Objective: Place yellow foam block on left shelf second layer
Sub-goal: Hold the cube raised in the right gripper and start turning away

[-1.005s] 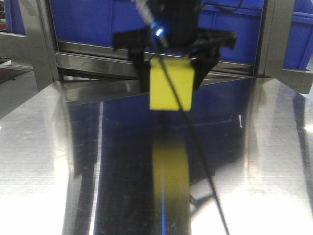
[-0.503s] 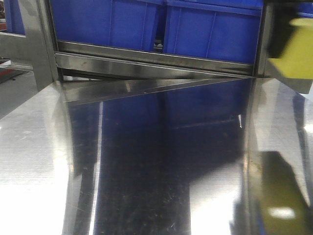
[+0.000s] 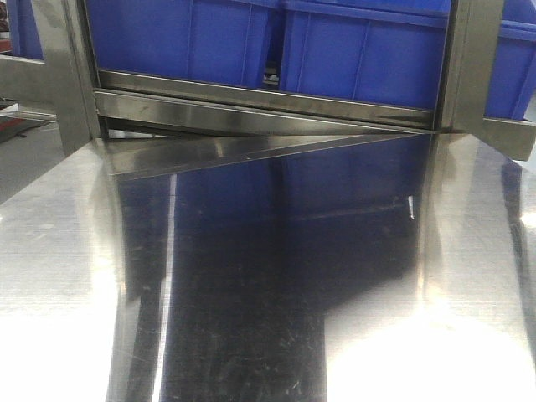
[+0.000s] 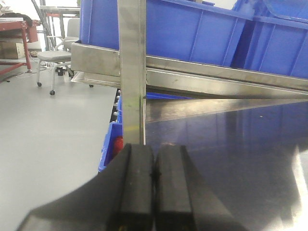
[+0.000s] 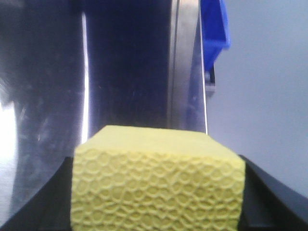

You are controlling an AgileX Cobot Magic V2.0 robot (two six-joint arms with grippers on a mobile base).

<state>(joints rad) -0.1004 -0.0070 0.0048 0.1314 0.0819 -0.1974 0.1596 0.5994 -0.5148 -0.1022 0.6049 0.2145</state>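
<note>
At the left edge of the steel surface (image 4: 231, 144), just in front of the upright post (image 4: 132, 72), the left gripper (image 4: 154, 161) keeps both black pads pressed together, with nothing between them. Blue bins (image 4: 192, 29) stand behind (on the rail above). Toward the right edge of the surface, the right gripper (image 5: 156, 195) pinches the yellow foam block (image 5: 156, 180) between its black fingers (image 5: 272, 199), over the steel

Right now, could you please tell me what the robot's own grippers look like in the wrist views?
The left gripper has two matte black fingers, blocky with rounded tips, widening into a broad black base. Of the right gripper only black, sloping edges show either side of the block. No cables or markings are visible.
</note>
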